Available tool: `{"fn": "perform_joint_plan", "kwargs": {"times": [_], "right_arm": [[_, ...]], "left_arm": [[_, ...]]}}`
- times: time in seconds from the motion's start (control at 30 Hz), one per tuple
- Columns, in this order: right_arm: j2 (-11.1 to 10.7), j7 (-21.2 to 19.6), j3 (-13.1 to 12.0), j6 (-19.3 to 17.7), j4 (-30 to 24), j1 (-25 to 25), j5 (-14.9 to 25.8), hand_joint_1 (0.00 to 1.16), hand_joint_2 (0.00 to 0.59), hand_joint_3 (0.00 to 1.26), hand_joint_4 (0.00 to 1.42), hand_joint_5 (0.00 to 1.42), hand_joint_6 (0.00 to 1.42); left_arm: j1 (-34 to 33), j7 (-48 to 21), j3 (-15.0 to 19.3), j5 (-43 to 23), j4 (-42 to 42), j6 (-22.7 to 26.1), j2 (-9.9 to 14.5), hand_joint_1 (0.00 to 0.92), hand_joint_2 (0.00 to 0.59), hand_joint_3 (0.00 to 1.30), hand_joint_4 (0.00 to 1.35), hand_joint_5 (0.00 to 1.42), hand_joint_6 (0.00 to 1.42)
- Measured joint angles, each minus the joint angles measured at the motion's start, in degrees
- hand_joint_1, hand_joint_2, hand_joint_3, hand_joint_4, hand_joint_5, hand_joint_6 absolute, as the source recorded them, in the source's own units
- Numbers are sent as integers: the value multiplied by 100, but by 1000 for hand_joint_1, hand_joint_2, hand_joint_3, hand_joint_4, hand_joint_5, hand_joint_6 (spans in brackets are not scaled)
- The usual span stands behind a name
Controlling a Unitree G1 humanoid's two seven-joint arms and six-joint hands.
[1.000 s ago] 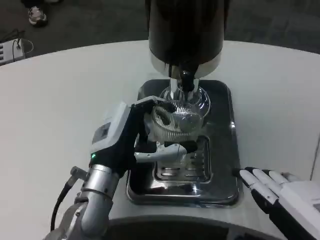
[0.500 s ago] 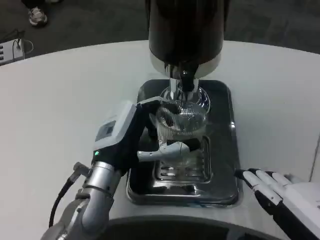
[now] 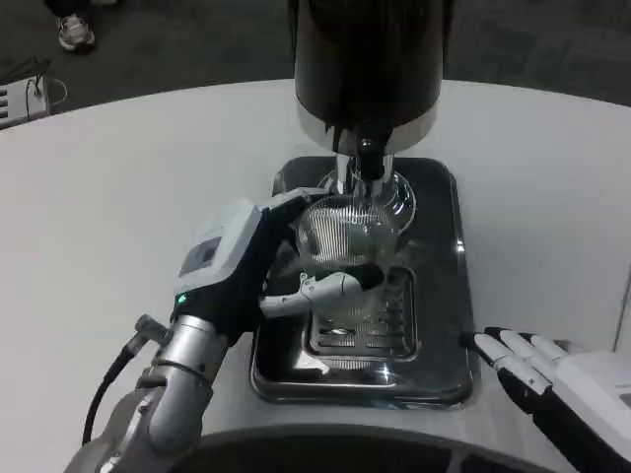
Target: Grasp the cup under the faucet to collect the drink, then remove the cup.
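The ribbed clear cup (image 3: 345,241) sits tilted just below the faucet (image 3: 367,158) of the dark dispenser (image 3: 367,59), over the steel tray (image 3: 444,296). The left hand (image 3: 261,266) grips it, fingers wrapped around its wall. The right hand (image 3: 552,379) hovers above the white table (image 3: 118,197) beside the tray's near right corner, fingers straight, holding nothing.

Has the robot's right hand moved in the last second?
No, hardly: the right robot hand hovers open at the same spot beside the tray's near right corner.
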Motion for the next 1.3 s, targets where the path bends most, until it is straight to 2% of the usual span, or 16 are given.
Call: {"fn": "perform_joint_plan", "kwargs": {"times": [0.17, 0.27, 0.47, 0.63, 0.77, 0.97, 1.1, 1.3], "right_arm": [[-53, 0, 6, 55, 14, -41, 36, 471, 448, 52, 0, 0, 0], [-71, 0, 19, 99, 25, -40, 53, 470, 448, 53, 0, 0, 0], [-94, 0, 79, 141, 42, -57, 57, 473, 445, 53, 0, 0, 0], [-94, 0, 153, 177, 53, -78, 52, 478, 441, 54, 0, 0, 0], [-93, 0, 196, 228, 64, -92, 32, 480, 440, 54, 0, 0, 0], [-86, -1, 289, 288, 107, -153, -3, 483, 439, 61, 0, 0, 0], [-78, -2, 369, 312, 124, -216, -30, 485, 439, 63, 0, 0, 0], [-57, -8, 461, 360, 161, -264, -118, 486, 439, 63, 0, 0, 0]], "left_arm": [[-100, -433, -47, -122, 2, 0, 41, 157, 0, 149, 20, 293, 332], [-143, -658, -71, -176, 2, -2, 65, 146, 1, 99, 0, 245, 310], [-150, -919, -89, -263, -14, -74, 86, 139, 1, 75, 0, 239, 307], [-10, -951, -1, -469, -254, -343, 164, 133, 2, 74, 0, 239, 307], [286, -993, 179, -652, -605, -460, 297, 119, 8, 110, 26, 248, 313], [889, -1242, 506, -923, -1332, -437, 675, 121, 13, 207, 130, 290, 340], [1328, -1466, 790, -1242, -1841, -382, 838, 104, 22, 264, 198, 318, 375], [1790, -1944, 1245, -2171, -2658, -370, 866, 60, 52, 318, 266, 356, 377]]}}
